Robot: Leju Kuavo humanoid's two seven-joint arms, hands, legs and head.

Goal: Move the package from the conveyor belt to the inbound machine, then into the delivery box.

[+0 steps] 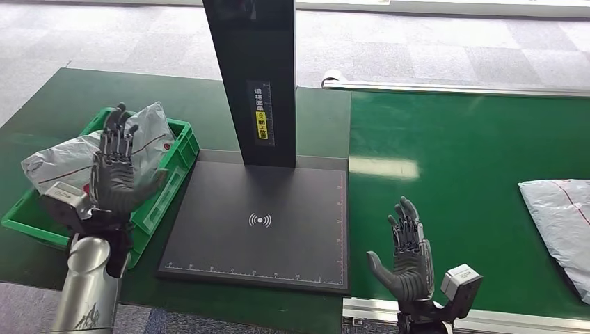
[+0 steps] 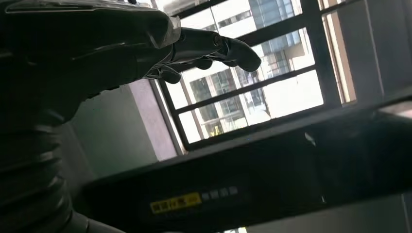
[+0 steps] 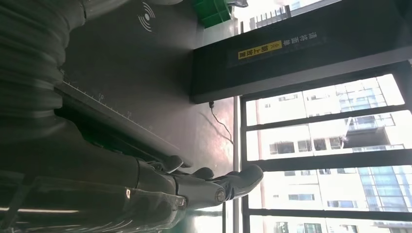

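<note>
Head view first: green conveyor belt (image 1: 459,167) fills the right half, and a grey package (image 1: 562,219) lies on it at about three o'clock, partly cut off by the frame edge. At centre sits the inbound machine (image 1: 261,223), a dark flat plate with a white wireless mark and a black upright post (image 1: 254,76) rising toward twelve o'clock, carrying a yellow label. At nine o'clock a green delivery box (image 1: 170,163) holds another grey bagged parcel (image 1: 66,161) marked with red lines. The left hand (image 1: 115,170) stands upright over that box, fingers straight and spread, holding nothing. The right hand (image 1: 407,254) stands at five o'clock over the belt's near edge, just beside the plate, palm facing the machine, fingers apart and empty, well apart from the package.

Left wrist view: the left hand (image 2: 204,46) shows dark fingers extended and slightly bent, gripping nothing, against a bright window (image 2: 257,82); the black post (image 2: 252,184) with its yellow label crosses behind.

Right wrist view: the right hand (image 3: 214,187) reaches out with fingers loosely extended and empty; the plate (image 3: 136,63), its wireless mark and the labelled post (image 3: 301,53) lie beyond, with a corner of the green box (image 3: 211,12) visible.
</note>
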